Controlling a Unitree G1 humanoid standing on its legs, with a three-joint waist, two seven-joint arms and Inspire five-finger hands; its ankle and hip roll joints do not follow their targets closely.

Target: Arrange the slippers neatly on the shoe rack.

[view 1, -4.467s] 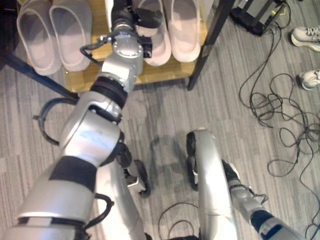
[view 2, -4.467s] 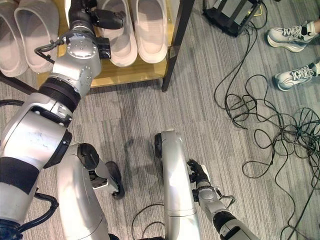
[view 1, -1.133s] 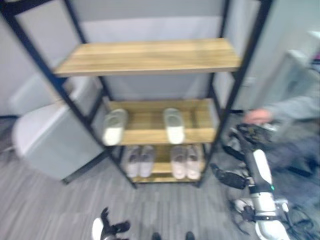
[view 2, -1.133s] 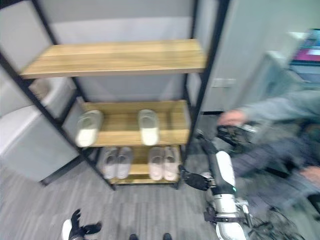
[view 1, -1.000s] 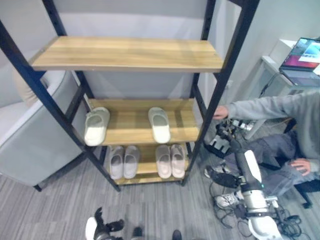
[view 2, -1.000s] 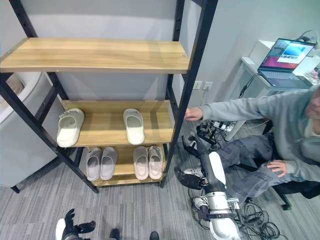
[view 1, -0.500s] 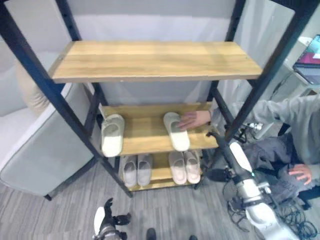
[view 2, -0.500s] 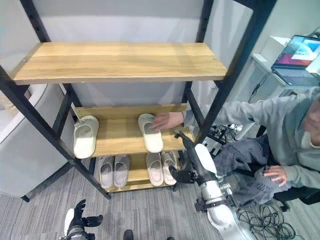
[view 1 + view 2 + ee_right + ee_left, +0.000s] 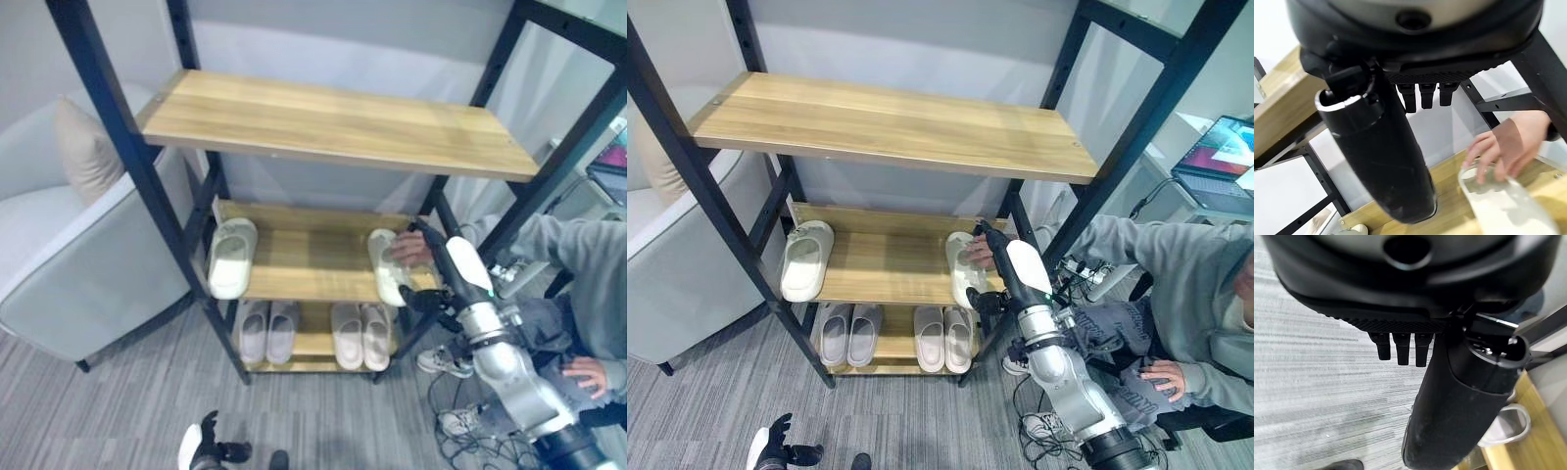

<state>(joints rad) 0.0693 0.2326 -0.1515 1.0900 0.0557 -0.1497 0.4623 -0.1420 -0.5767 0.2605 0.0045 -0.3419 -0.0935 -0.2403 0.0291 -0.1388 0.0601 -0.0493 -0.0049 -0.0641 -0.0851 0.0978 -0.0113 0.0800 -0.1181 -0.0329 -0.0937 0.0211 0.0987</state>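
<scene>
The black-framed shoe rack (image 9: 333, 122) has three wooden shelves. On the middle shelf (image 9: 304, 264) one white slipper (image 9: 232, 258) lies at the left end. A second white slipper (image 9: 385, 276) lies at the right end under a person's hand (image 9: 1503, 147). Two greyish pairs (image 9: 266, 331) (image 9: 361, 335) stand side by side on the bottom shelf. My right hand (image 9: 1017, 262) is raised before the shelf's right end, close to that slipper, open and holding nothing. Low above the floor hangs my left hand (image 9: 774, 453), open and empty.
A grey armchair (image 9: 69, 264) with a beige cushion stands left of the rack. A seated person in a grey top (image 9: 1176, 274) is right of it, an arm reaching into the rack. A laptop (image 9: 1220, 147) sits behind. Loose cables (image 9: 1043, 431) lie on the floor there.
The camera has shifted. The person's hand has slid the right white slipper toward the shelf's right end. My right hand has come up closer to it.
</scene>
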